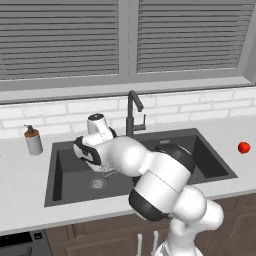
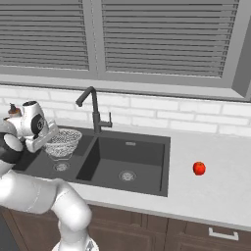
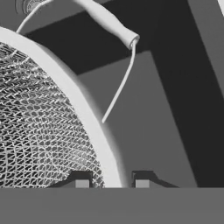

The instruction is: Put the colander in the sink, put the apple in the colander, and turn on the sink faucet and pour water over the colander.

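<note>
The colander (image 2: 63, 141), a round bowl of white-grey mesh with a pale rim, hangs tilted over the left basin of the dark sink (image 2: 147, 158). My gripper (image 2: 45, 139) is shut on its rim. In the hand view the rim of the colander (image 3: 83, 113) runs down between my gripper's (image 3: 111, 183) two fingertips, and its wire handle reaches across the top. The arm hides most of the colander (image 1: 103, 168) in the left base view. The small red apple (image 2: 199, 168) lies on the counter right of the sink (image 1: 65, 155). The sink faucet (image 2: 93, 112) stands behind the divider, with no water running.
A soap dispenser (image 1: 33, 140) stands on the counter left of the sink. Each basin has a round metal drain (image 2: 127, 175). A white tiled wall and a shuttered window lie behind the faucet (image 1: 133, 112). The apple (image 1: 244, 147) sits a little right of the sink.
</note>
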